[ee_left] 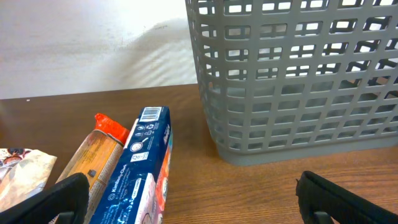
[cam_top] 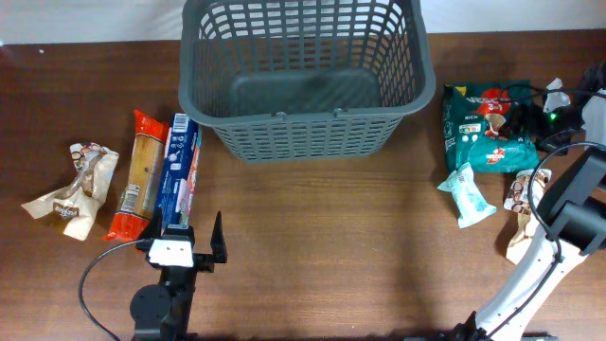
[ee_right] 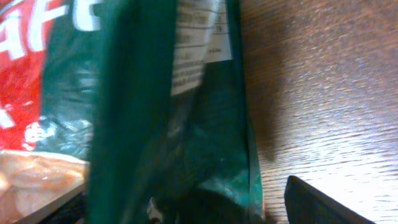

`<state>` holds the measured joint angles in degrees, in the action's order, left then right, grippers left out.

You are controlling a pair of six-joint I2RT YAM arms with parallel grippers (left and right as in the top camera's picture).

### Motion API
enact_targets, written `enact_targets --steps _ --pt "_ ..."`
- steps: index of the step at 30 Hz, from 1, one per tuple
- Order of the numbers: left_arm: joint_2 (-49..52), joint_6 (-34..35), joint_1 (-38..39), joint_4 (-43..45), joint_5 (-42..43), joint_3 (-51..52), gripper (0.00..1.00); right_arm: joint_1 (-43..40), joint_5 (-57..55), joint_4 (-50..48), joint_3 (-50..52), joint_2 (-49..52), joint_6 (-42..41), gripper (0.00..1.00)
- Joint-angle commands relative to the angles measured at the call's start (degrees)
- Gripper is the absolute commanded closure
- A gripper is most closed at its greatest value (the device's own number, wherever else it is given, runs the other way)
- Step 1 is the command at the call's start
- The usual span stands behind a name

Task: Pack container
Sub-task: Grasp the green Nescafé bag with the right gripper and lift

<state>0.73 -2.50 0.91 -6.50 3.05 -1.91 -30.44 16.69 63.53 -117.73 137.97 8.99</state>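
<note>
Green packet [ee_right: 155, 112] sits inside the wide right end effector [ee_right: 180, 205]; left end effector [cam_top: 189, 232] hovers wide.

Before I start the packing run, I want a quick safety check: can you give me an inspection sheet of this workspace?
Surface: brown wooden table, no spills seen.
Job's things: grey basket, upright at the far edge, nothing inside.
Clutter: blue box, orange packet and crumpled beige packet on the left; green bag, pale blue packet and small packets on the right.
Grippers: left gripper open, well above the blue box's near end; right gripper at the green bag, jaws unclear.
Cables: black cable looping near left; thin cable looping near right.
Surroundings: white wall behind the table.
</note>
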Motion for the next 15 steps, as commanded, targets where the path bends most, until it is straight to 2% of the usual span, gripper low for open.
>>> enact_targets --steps 1,4,8,11,12,14,15 --pt "-0.4 0.3 0.2 0.0 0.6 0.3 0.01 0.6 0.3 -0.2 2.3 2.4 -0.1 0.11" --pt "-0.4 0.3 0.2 0.0 0.6 0.3 0.01 0.9 2.3 -1.0 3.2 2.4 -0.1 0.15" --pt "-0.4 0.3 0.2 0.0 0.6 0.3 0.01 1.2 5.5 -1.7 3.8 2.7 -0.1 0.27" --pt "-0.4 0.3 0.2 0.0 0.6 0.3 0.01 1.3 8.3 -2.0 3.8 3.1 -0.1 0.4" --pt "-0.4 0.3 0.2 0.0 0.6 0.3 0.01 1.3 9.2 -2.1 3.8 3.1 -0.1 0.46" --pt "-0.4 0.3 0.2 0.0 0.6 0.3 0.01 1.3 10.0 -2.5 3.8 3.1 -0.2 0.64" --pt "-0.4 0.3 0.2 0.0 0.6 0.3 0.01 1.3 10.1 -2.7 3.8 3.1 -0.6 0.8"
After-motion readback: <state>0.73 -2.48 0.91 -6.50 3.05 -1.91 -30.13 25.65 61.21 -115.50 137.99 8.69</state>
